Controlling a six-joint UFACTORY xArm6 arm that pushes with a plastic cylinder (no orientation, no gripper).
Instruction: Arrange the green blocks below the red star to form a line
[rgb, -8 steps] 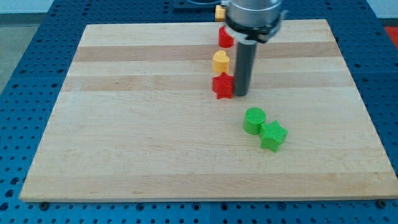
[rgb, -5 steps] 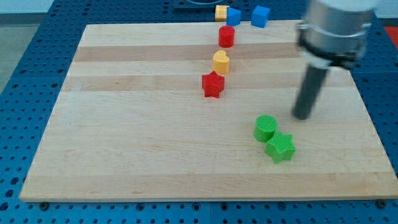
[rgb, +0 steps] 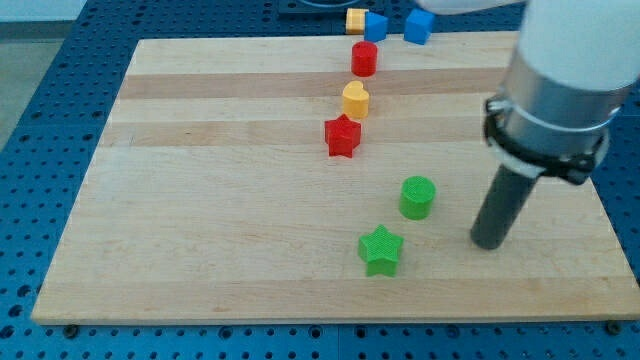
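The red star (rgb: 342, 135) lies near the board's middle, a little toward the view's top. The green cylinder (rgb: 417, 197) sits below it and to the view's right. The green star (rgb: 381, 250) lies lower still, down and left of the cylinder and apart from it. My tip (rgb: 487, 242) rests on the board to the view's right of both green blocks, clear of them, level with the green star.
A yellow heart-shaped block (rgb: 355, 99) and a red cylinder (rgb: 364, 59) stand in a column above the red star. A yellow block (rgb: 355, 19) and two blue blocks (rgb: 376, 26) (rgb: 419, 26) lie at the board's (rgb: 200, 200) top edge.
My tip moved from beside the red star to the right, then down. The green star slid down and left, away from the green cylinder, which also shifted slightly left.
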